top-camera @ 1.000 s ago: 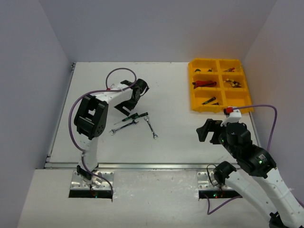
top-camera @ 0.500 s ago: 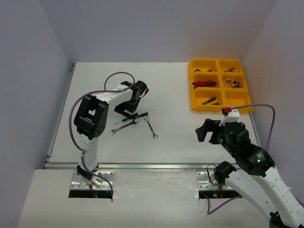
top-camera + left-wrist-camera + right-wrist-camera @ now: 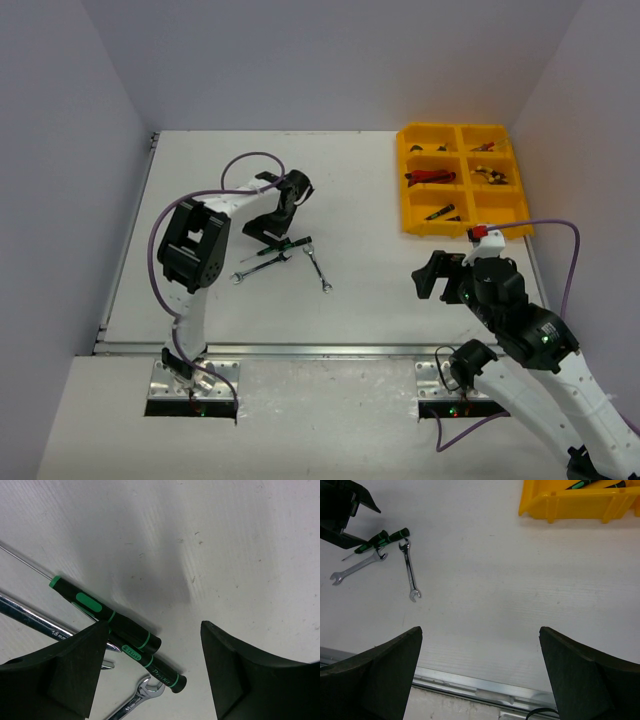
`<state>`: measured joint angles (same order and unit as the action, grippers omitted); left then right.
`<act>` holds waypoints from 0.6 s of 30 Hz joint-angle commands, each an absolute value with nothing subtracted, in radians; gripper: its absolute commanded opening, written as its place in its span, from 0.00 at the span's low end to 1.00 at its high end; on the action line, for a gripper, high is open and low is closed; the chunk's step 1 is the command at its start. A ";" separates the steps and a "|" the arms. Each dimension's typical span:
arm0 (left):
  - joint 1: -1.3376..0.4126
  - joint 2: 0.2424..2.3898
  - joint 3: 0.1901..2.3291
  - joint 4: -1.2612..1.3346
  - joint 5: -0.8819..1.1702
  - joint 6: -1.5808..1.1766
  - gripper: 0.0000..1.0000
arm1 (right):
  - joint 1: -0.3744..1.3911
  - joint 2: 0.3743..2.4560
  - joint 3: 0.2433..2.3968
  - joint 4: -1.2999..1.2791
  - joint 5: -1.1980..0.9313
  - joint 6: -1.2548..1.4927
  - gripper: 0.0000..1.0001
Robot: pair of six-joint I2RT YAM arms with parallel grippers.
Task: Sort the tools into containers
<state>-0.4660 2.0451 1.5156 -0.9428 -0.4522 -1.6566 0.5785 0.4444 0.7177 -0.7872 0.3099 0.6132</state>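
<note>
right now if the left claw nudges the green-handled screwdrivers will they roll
Probably: the green-handled screwdrivers have round handles lying flat on the table, so a sideways nudge could roll them. They look stiff and light. The wrench beside them might stop them.

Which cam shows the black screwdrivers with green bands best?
Left wrist: the black screwdrivers with green bands lie close-up, side by side, lettering visible. Top external shows tiny dark slivers by the left gripper; right wrist, small and distant.
</note>
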 commanded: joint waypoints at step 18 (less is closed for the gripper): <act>-0.460 2.147 1.579 -0.895 -0.480 -1.623 0.70 | 0.578 0.443 0.721 -0.767 0.333 0.612 0.99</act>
